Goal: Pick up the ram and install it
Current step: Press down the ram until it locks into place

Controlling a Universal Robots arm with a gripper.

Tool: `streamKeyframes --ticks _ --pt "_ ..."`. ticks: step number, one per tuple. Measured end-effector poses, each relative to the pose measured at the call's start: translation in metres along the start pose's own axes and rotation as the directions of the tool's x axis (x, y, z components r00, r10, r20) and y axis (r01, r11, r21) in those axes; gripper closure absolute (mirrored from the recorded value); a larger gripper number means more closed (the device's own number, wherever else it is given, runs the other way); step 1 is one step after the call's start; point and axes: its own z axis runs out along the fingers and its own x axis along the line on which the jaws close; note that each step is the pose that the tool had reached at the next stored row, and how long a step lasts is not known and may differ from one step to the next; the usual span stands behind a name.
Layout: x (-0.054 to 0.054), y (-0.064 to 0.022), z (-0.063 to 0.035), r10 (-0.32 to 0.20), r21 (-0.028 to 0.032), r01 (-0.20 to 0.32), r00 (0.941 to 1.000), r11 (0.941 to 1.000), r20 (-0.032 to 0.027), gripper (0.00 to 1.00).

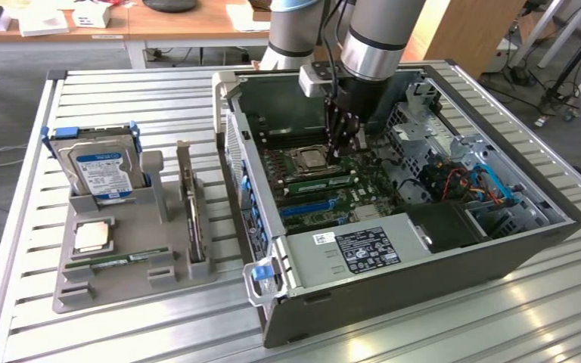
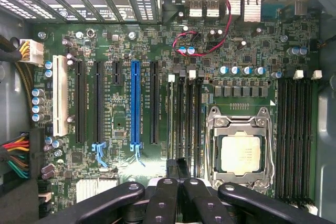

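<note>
A green ram stick [image 1: 323,184] stands in a slot on the motherboard, just beside the processor socket [image 1: 311,160]. My gripper [image 1: 343,151] reaches down into the open computer case [image 1: 422,272], close above one end of that stick. Its black fingers [image 2: 163,198] are shut together, with nothing seen between them. In the wrist view my gripper [image 2: 178,188] hangs over the end of the black memory slots [image 2: 188,124] next to the socket [image 2: 240,153]. A second green stick with a white label [image 1: 124,262] stands on its long edge in the grey holder [image 1: 169,278].
The holder also carries a hard drive [image 1: 99,170], an upright expansion card [image 1: 191,200] and a square silver processor chip [image 1: 94,237]. Cables and a drive cage [image 1: 472,185] crowd the case at the exterior view's right. A red wire [image 2: 220,19] loops above the board.
</note>
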Motion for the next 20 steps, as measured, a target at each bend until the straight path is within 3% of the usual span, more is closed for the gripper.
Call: streamKeyframes --ticks 6,12,20 --pt "0.0000 0.0000 0.0000 0.002 0.0000 -0.002 1.0000 1.0000 0.0000 0.89" --pt "0.0000 0.0000 0.0000 0.049 0.0000 -0.049 0.9988 0.9988 0.0016 0.89" --pt "0.0000 0.0000 0.0000 0.153 -0.0001 -0.153 0.9882 0.9882 0.0050 0.89"
